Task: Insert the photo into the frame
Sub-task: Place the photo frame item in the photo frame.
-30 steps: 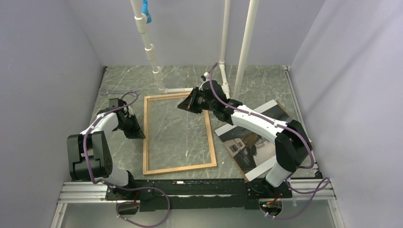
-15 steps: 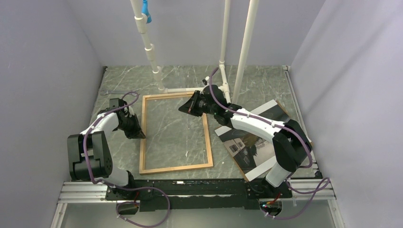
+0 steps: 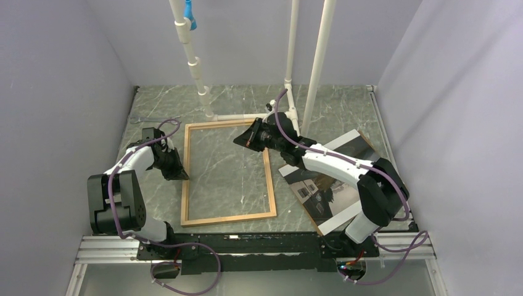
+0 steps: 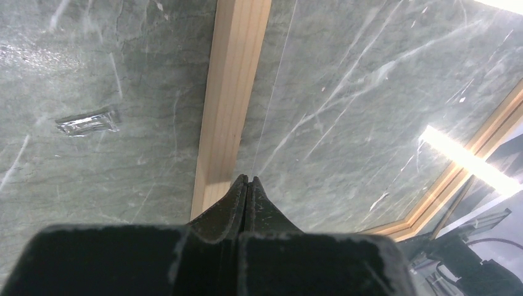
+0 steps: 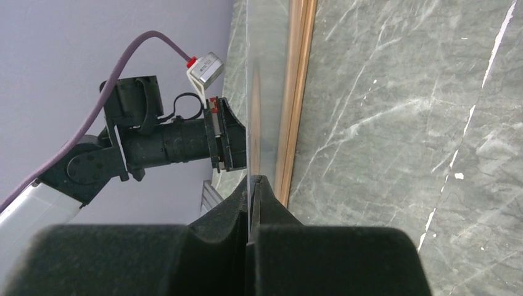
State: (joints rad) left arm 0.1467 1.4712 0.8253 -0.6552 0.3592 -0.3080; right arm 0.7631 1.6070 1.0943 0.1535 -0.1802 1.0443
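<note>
The frame [image 3: 228, 217], thin light wooden strips, lies flat on the grey marbled table [image 3: 345, 105]; its strips also show in the wrist views [image 4: 231, 92] [image 5: 295, 92]. My right gripper [image 3: 239, 140] [image 5: 251, 179] hovers at the frame's far right corner, shut on the edge of a thin clear pane [image 5: 248, 92] that shows edge-on. My left gripper [image 3: 183, 176] [image 4: 247, 179] is shut at the inner side of the frame's left strip. The clear pane's edge [image 4: 274, 92] runs up to its tips; I cannot tell if it is pinched. The photo [image 3: 321, 188] lies face up at the right, partly under my right arm.
White pipes [image 3: 200, 80] [image 3: 317, 61] rise from the table's far side just behind the frame. A brown panel edge [image 3: 365, 137] sticks out under the photo. A scrap of clear tape [image 4: 86, 120] lies left of the frame. Walls close in on both sides.
The frame has slid left, its left strip now under my left fingertips. The right gripper shifted slightly with it. The left jaws closed fully.
</note>
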